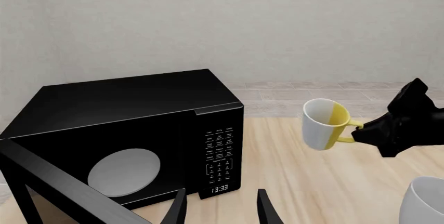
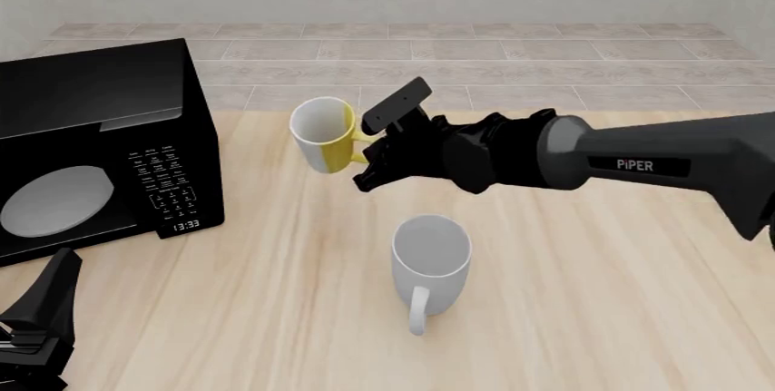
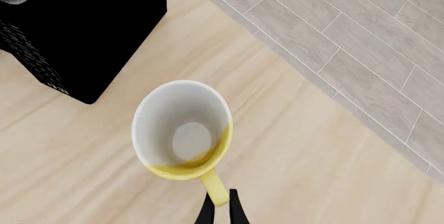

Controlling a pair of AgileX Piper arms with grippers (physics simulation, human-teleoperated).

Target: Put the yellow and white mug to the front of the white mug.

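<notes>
Light wood table, grey plank floor past its far edge, plain pale wall behind, soft even lighting.

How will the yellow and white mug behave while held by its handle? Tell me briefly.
The yellow and white mug looks rigid, so it should not flex. The right gripper pinches only the thin handle, so the mug may swing or slip. It hangs tilted above the table; being ceramic-looking, it might chip if dropped.

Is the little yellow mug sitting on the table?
No, the right tool holds the yellow and white mug by its handle, tilted in the air above the table.
</notes>
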